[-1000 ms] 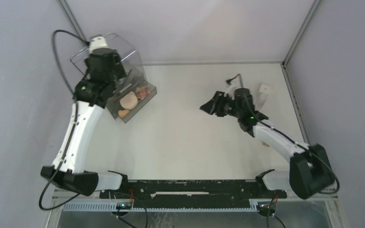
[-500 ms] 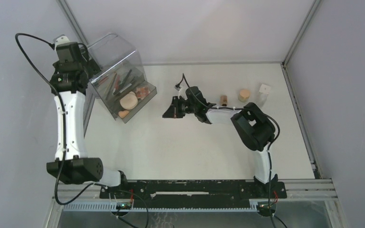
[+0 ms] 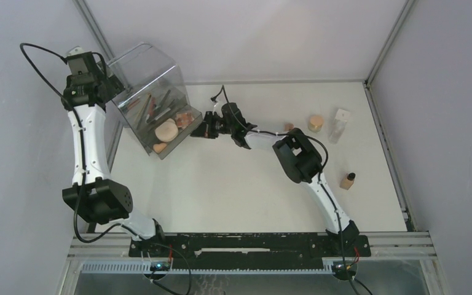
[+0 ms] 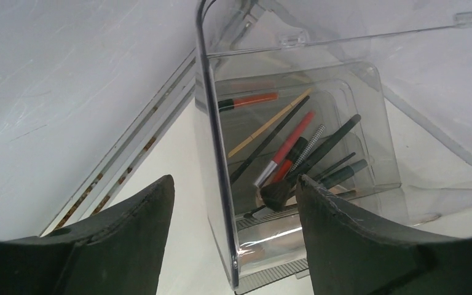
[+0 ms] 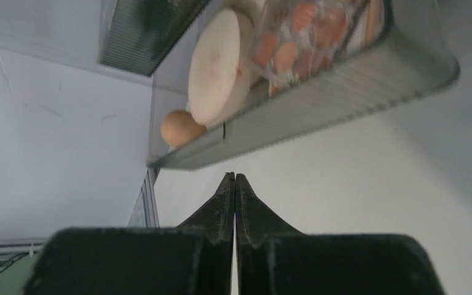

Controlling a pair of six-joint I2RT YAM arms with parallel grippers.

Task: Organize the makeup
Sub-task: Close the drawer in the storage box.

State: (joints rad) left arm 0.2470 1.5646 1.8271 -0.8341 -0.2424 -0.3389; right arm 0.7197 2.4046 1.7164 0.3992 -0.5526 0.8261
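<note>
Grey walls are closing in a white counter (image 3: 221, 184), and a clear organizer box (image 3: 150, 70) is sitting tilted in its far left corner. In the box's upper compartment, thin black brushes (image 4: 329, 144) and red pencils (image 4: 292, 142) are lying crossed over one another. In its low front tray a round peach disc (image 5: 218, 67) is leaning on edge beside a tan sponge (image 5: 181, 128) and a palette of pink and orange pans (image 5: 307, 34).

The left gripper (image 4: 233, 184) is hovering at the box's left side with its jaws standing apart. The clear wall's edge is showing between them, but I cannot tell whether they are touching it. The right gripper (image 5: 233, 179) is reaching across the counter to just short of the front tray, jaws pressed together on nothing.

Toward the far right a tan-lidded jar (image 3: 315, 123), a clear square bottle (image 3: 339, 126) and a small brown piece (image 3: 289, 126) are sitting apart. A tan bottle with a dark cap (image 3: 348, 180) is sitting nearer, by itself.
</note>
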